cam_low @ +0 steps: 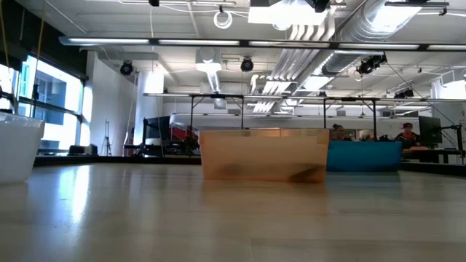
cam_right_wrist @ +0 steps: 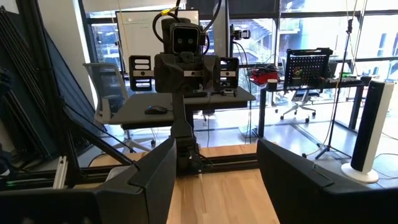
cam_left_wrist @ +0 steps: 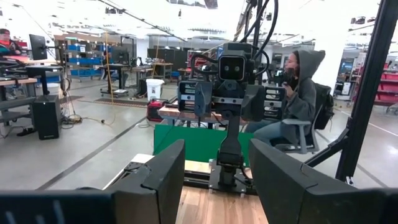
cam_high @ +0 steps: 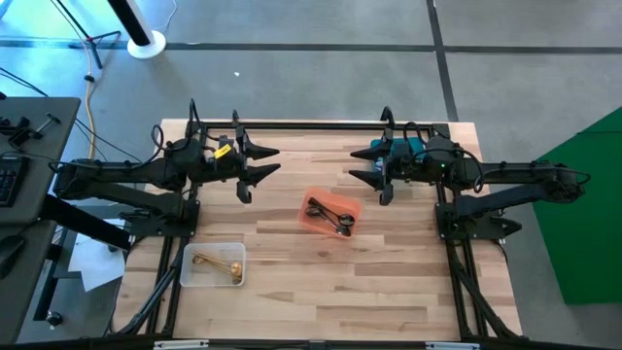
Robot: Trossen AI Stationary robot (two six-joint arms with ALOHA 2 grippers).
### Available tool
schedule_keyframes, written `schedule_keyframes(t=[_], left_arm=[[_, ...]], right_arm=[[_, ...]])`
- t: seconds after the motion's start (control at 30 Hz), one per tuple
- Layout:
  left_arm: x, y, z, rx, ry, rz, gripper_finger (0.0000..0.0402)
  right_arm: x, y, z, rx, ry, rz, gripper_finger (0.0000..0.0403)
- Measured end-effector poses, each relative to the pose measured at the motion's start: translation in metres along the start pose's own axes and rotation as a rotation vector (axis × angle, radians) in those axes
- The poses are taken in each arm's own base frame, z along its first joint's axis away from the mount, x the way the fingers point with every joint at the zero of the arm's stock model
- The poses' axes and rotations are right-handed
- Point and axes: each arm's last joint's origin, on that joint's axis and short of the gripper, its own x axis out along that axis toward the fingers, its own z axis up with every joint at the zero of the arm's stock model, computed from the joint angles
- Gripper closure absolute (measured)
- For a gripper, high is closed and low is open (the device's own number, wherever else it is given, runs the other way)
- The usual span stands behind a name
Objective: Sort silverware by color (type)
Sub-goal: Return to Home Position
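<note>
**Q:** Where do your grippers stand?
**A:** The left gripper (cam_high: 260, 162) and the right gripper (cam_high: 364, 163) sit over the far side of the table, facing each other. Both have their fingers part open and hold nothing.

**Q:** Where is the silverware?
**A:** The gold spoons (cam_high: 219, 264) lie in the white bin (cam_high: 187, 267), near left. Dark pieces (cam_high: 330, 216) lie in the orange bin (cam_high: 326, 193) at centre; you cannot tell black from silver there. In the low view, dark shapes show through the orange bin's wall.
</note>
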Motion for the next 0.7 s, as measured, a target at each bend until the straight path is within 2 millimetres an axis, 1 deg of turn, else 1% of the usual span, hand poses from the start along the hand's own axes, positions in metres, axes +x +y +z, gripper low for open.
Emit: schedule_keyframes(t=[0.47,0.57,0.7], left_arm=[[0.0,0.0,0.0003,-0.02,-0.003,0.002,0.0234],[0.0,0.0009,0.0005,-0.05,-0.007,0.033,0.0234],[-0.0009,0.0016,0.0012,-0.035,-0.01,0.051,0.0234]], right_arm=[[0.0,-0.0001,0.0,0.0,0.0,0.0,0.0194],[0.0,-0.0001,-0.0001,0.0,0.0,0.0,0.0194],[0.0,0.0,-0.0001,0.0,0.0,0.0,0.0194]])
